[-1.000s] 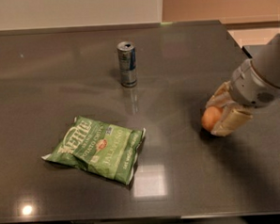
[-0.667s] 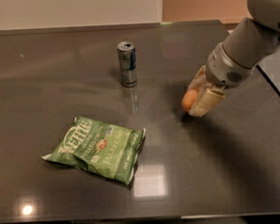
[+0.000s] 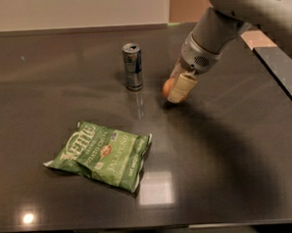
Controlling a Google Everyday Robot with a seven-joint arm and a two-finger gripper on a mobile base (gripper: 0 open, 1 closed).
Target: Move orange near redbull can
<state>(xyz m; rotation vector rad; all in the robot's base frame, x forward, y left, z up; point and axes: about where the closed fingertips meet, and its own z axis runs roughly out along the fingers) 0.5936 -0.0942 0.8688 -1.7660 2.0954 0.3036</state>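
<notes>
Gripper [image 3: 172, 92] jaws grasping orange [image 3: 167, 87] just beside redbull can [image 3: 132, 66]; can upright, top up.

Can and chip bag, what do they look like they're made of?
The can: metal, likely aluminium, going by its shiny silver top and glossy blue-silver wall. The bag: thin plastic film, probably, since it is crinkled, printed green, with a slight sheen. The tool sits beside the can, holding the orange.

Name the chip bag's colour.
Chip bag: green, camera view; gripper holds orange by redbull can.
</notes>
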